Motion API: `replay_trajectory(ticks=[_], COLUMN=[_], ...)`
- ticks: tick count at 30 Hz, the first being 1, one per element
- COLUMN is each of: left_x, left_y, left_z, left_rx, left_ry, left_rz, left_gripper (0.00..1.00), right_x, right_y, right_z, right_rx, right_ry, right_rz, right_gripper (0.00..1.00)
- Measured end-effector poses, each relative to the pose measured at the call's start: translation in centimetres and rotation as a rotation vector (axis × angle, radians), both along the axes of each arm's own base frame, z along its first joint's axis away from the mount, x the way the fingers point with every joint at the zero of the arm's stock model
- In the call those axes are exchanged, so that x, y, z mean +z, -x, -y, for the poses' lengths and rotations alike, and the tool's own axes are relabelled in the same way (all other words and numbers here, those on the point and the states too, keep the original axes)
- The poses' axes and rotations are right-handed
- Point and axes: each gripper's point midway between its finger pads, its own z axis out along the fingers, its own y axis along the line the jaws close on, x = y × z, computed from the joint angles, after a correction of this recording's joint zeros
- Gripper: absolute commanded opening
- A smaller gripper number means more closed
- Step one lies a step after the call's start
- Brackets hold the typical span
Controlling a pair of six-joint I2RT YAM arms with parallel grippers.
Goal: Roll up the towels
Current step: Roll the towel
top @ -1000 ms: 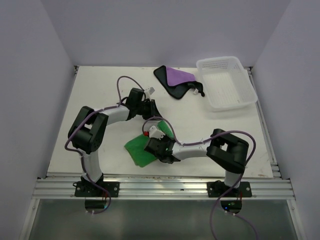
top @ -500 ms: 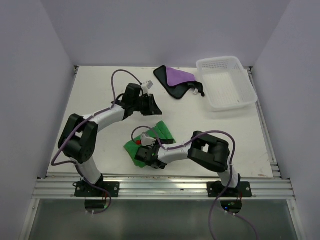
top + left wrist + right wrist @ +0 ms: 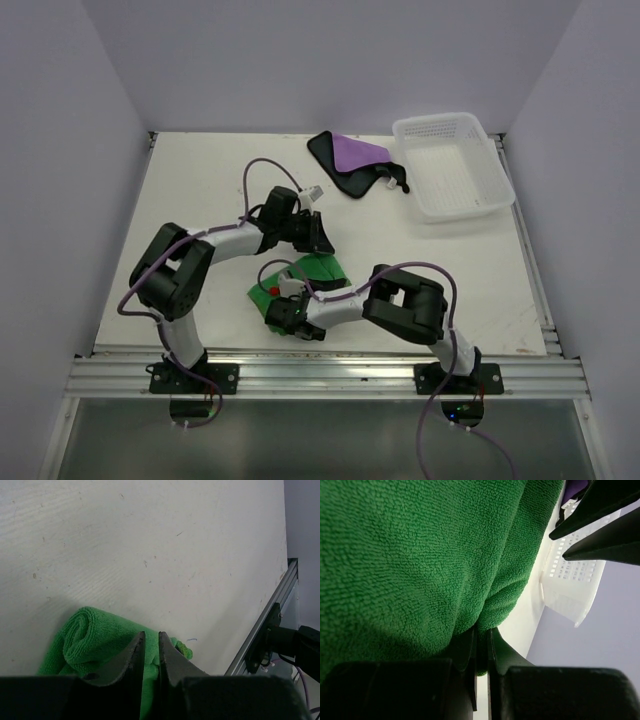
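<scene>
Fingers (image 3: 506,657) pinch green towel (image 3: 322,268) — right gripper (image 3: 284,318) low, elbow folded.

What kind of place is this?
Probably a robot test booth: a left arm and a right arm bolted to a metal rail, plain walls around a white table, and just a green towel, purple towel and basket.

Lab test booth: plain lilac walls (image 3: 60,150), white table (image 3: 200,180), aluminium rail (image 3: 330,378).

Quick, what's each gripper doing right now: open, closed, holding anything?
Left gripper: slightly open, empty, above the green towel at its edge, beside the rolled end.
Right gripper: closed, pinching a fold of the same towel.
</scene>
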Motion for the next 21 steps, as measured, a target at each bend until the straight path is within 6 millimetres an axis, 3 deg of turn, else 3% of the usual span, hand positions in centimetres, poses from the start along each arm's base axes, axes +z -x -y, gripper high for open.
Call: replay_trajectory(ticks=[8,21], left_x=[0.4,-2.8], left_y=[0.1,2.1], left_z=[0.9,-0.1], left_rx=[-0.035,-0.023], left_ry=[0.054,0.04], left_rz=[0.021,-0.041], left_gripper=[0.19,0.16], right_x=[-0.1,-0.3], right_y=[0.0,0.0], right_z=[-0.1,-0.1], right_rx=[0.005,0.006], right_ry=[0.05,0.091], right_rz=[-0.004,-0.006], right_gripper=[0.0,0.02])
